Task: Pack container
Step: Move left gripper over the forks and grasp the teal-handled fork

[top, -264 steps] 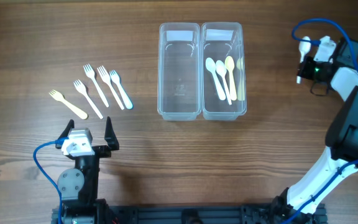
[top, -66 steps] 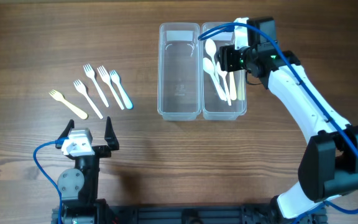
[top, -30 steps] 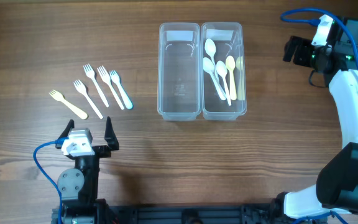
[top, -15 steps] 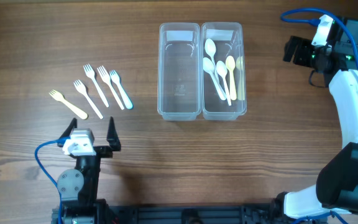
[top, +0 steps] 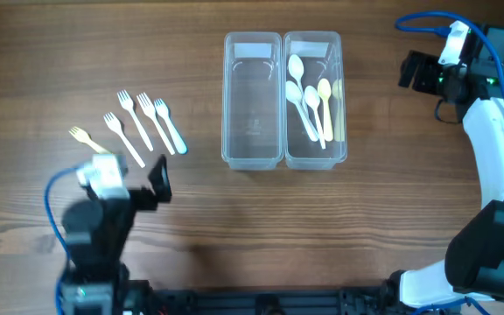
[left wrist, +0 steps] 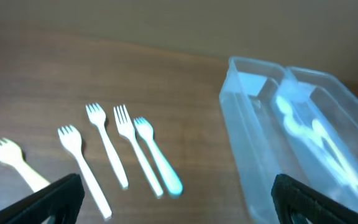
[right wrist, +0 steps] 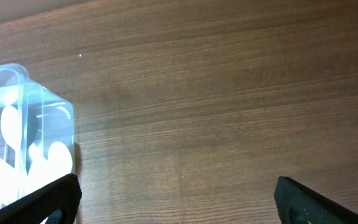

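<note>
Reaching forward from where it sat half a second ago, the left end effector (left wrist: 179,204) now hangs just short of the five forks (top: 138,127). From above it hides the yellow fork's handle, and its jaws are spread wide with nothing between them. The right end effector (top: 412,70) has not moved and stays fully open and empty, well to the right of the container (top: 253,131) at mid-worktop (top: 234,219). Spoons (top: 309,101) lie in the container's right tub.

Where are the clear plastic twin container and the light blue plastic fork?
clear plastic twin container (top: 252,114): overhead view, left tub's bare floor.
light blue plastic fork (top: 175,138): overhead view, handle.
</note>
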Action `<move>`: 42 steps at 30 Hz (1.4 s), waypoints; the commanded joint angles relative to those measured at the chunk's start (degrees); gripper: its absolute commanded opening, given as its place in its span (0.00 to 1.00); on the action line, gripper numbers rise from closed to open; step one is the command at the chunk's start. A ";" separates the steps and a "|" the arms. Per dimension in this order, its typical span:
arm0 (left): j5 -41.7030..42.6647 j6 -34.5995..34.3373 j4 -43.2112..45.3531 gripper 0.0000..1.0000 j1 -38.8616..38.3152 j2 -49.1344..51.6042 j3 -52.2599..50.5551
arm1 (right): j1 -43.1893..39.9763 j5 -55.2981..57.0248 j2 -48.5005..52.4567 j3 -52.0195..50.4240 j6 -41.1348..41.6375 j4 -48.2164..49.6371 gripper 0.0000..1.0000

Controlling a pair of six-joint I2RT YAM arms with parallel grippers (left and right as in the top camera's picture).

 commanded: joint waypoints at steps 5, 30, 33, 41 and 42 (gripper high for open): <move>1.16 -0.35 -15.06 1.00 -0.33 32.35 29.88 | 0.24 0.39 -0.76 0.76 -0.55 0.15 1.00; -9.62 -12.79 -11.32 0.69 -0.26 66.79 34.27 | 0.24 0.39 -0.76 0.76 -0.52 0.15 1.00; -9.66 -12.79 -10.10 0.69 -0.20 69.46 34.27 | 0.24 0.39 -0.76 0.76 -0.55 0.15 1.00; -9.64 -14.10 -6.71 0.70 -0.15 73.29 34.27 | 0.24 0.39 -0.76 0.76 -0.52 0.15 1.00; -9.60 -14.29 -6.14 0.69 -0.15 73.48 34.27 | 0.24 0.39 -0.76 0.76 -0.55 0.15 1.00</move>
